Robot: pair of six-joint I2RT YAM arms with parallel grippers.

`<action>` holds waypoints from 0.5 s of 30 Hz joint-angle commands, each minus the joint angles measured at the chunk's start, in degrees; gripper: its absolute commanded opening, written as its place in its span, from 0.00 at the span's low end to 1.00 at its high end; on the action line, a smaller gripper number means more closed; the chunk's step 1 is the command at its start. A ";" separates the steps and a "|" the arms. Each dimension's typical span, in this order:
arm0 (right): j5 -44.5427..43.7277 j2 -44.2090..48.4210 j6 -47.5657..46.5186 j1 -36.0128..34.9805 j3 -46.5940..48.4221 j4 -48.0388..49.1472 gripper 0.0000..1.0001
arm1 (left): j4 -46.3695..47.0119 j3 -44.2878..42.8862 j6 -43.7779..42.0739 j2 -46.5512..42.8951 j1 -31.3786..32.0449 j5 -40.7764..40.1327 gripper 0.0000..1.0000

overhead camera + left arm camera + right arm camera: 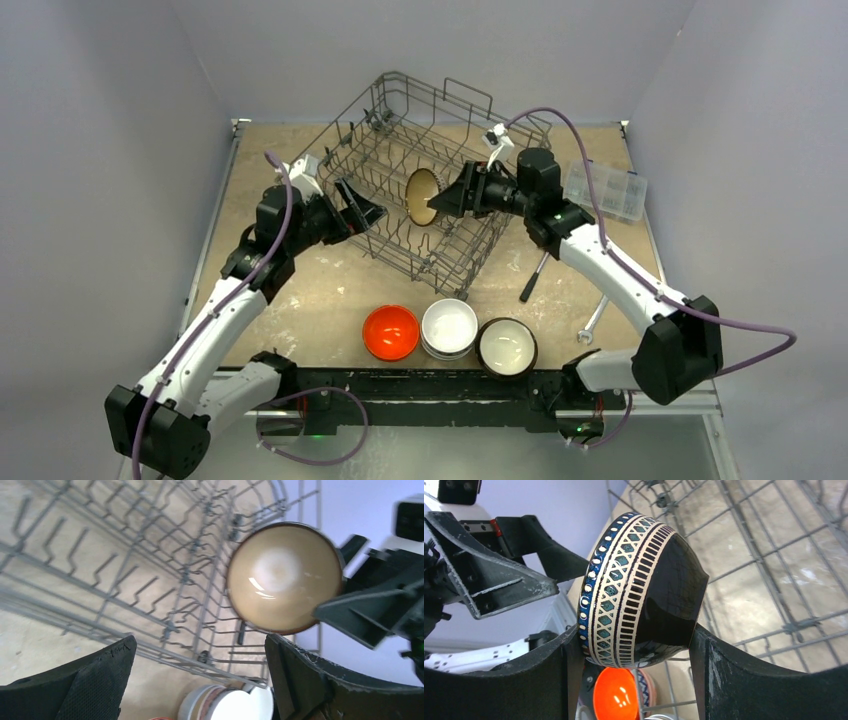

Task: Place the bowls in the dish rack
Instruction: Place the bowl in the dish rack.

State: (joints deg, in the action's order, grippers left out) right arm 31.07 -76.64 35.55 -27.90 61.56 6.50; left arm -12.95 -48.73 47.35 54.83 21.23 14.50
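The dark-grey wire dish rack [396,120] stands at the back middle of the table, turned at an angle. My right gripper [447,197] is shut on a bowl [422,196] and holds it on edge over the inside of the rack. The bowl is tan inside [285,577] and dark outside with a blue-and-cream patterned band [639,590]. One finger is on its rim, the other on its base. My left gripper [366,212] is open and empty at the rack's left side, facing the bowl. An orange-red bowl [390,332], a stack of white bowls [449,327] and a dark bowl with cream inside [507,347] sit at the near edge.
A clear plastic compartment box [607,190] lies at the right edge of the table. A dark-handled tool [533,277] and a wrench [592,320] lie on the table right of the rack. Walls close in the table on three sides.
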 commanded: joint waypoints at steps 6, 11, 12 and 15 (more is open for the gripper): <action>-5.54 3.95 -6.85 0.83 6.45 -4.06 0.00 | -10.68 -0.46 1.85 4.10 -12.27 -6.64 0.90; -5.96 4.55 -8.51 0.79 7.61 -5.73 0.00 | -3.23 1.65 3.32 10.43 -17.79 0.03 0.87; -5.88 4.62 -8.80 0.81 7.95 -6.20 0.00 | -1.21 1.86 3.28 11.97 -18.60 1.63 0.86; -6.24 4.99 -9.13 0.82 8.57 -6.33 0.00 | 3.58 1.79 4.00 16.58 -20.47 4.35 0.83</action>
State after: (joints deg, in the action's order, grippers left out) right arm 25.74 -74.85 28.36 -27.05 65.45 -3.14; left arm -17.76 -47.51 49.82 67.26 2.87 13.32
